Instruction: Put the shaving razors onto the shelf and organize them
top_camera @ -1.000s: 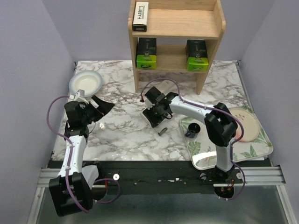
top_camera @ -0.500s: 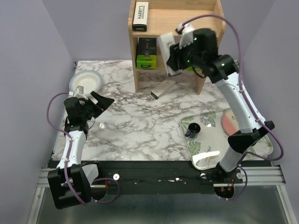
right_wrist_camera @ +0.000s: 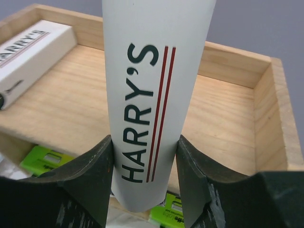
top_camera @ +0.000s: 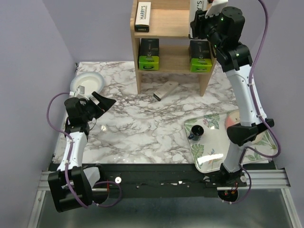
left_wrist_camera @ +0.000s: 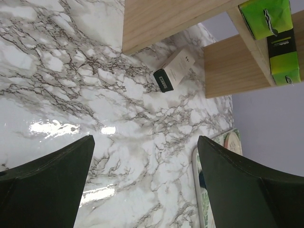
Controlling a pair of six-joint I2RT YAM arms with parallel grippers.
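Observation:
The wooden shelf [top_camera: 178, 23] stands at the back of the table. One HARRY'S box [top_camera: 142, 15] lies on its top tier at the left. Two black packs with green ends [top_camera: 148, 53] [top_camera: 200, 56] sit on the lower tier. My right gripper [top_camera: 204, 19] is shut on a second HARRY'S box [right_wrist_camera: 147, 95], held over the right part of the top tier [right_wrist_camera: 223, 118]. A third HARRY'S box [top_camera: 166, 90] lies on the marble just in front of the shelf; it also shows in the left wrist view [left_wrist_camera: 175, 71]. My left gripper [top_camera: 102, 105] is open and empty at the left, above the table.
A white bowl [top_camera: 87, 84] sits at the far left. A leaf-patterned tray [top_camera: 237, 142] at the near right holds a black cup [top_camera: 195, 131] and a pink plate [top_camera: 237, 126]. Purple walls close in both sides and the back.
My right arm has lifted its HARRY'S box from the marble in front of the shelf up over the right of the top tier. The left arm has hardly moved.

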